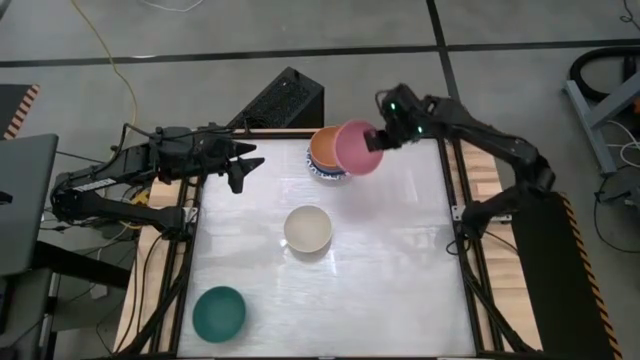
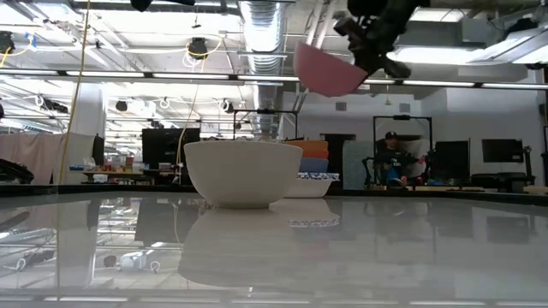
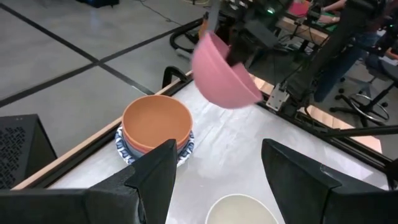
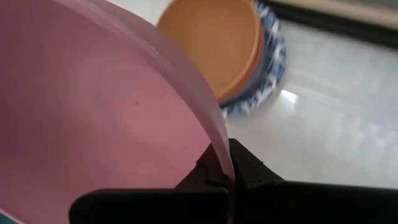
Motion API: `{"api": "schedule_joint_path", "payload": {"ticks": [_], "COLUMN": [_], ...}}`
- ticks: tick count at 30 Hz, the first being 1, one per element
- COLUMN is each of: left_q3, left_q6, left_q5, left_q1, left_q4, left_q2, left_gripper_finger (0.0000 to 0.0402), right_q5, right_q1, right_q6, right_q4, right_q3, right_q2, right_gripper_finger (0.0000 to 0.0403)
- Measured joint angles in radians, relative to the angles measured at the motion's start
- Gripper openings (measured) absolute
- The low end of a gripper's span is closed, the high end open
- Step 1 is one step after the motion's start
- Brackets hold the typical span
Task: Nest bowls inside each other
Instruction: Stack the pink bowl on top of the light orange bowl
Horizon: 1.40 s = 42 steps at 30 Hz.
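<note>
One pink bowl [image 1: 357,148] — rim between right jaws

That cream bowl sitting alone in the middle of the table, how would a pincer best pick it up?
By the rim, coming straight down from above. The cream bowl stands upright and open, with bare table all round it, so one finger could probably slip inside and the other outside its thin wall. The right pincer holds the pink bowl by the rim in just this way.
</note>
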Motion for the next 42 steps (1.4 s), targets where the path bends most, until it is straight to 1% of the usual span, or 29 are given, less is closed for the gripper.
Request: {"api": "schedule_joint_path", "payload": {"ticks": [6, 9, 12, 17, 21, 26, 31, 37, 42], "left_q3": [0.0, 0.0, 0.0, 0.0, 0.0, 0.0, 0.0, 0.0, 0.0], "left_q6": [-0.005, -0.01, -0.015, -0.015, -0.015, -0.015, -0.015, -0.015, -0.018], "left_q5": [0.002, 0.003, 0.003, 0.003, 0.003, 0.003, 0.003, 0.003, 0.008], "left_q1": [0.0, 0.0, 0.0, 0.0, 0.0, 0.0, 0.0, 0.0, 0.0], "left_q4": [-0.017, -0.028, -0.035, -0.036, -0.036, -0.036, -0.036, -0.035, -0.036], "left_q2": [0.0, 0.0, 0.0, 0.0, 0.0, 0.0, 0.0, 0.0, 0.0], "left_gripper_finger": [0.0224, 0.0224, 0.0224, 0.0224, 0.0224, 0.0224, 0.0224, 0.0224, 0.0224], "right_q5": [-0.065, -0.136, -0.199, -0.253, -0.255, -0.283, -0.28, -0.223, -0.214], "right_q1": [-0.06, -0.082, -0.097, -0.117, -0.117, -0.116, -0.117, -0.145, -0.149], "right_q6": [-0.074, -0.106, -0.124, -0.137, -0.139, -0.155, -0.162, -0.155, -0.153], "right_q4": [-0.011, -0.012, -0.015, -0.018, -0.018, -0.021, -0.018, -0.017, -0.018], "right_q3": [0.145, 0.208, 0.253, 0.297, 0.303, 0.304, 0.304, 0.304, 0.304], "right_q2": [0.143, 0.196, 0.243, 0.315, 0.357, 0.397, 0.399, 0.4, 0.417], "right_gripper_finger": [0.0005, 0.0005, 0.0005, 0.0005, 0.0004, 0.0004, 0.0004, 0.0004, 0.0004]}}
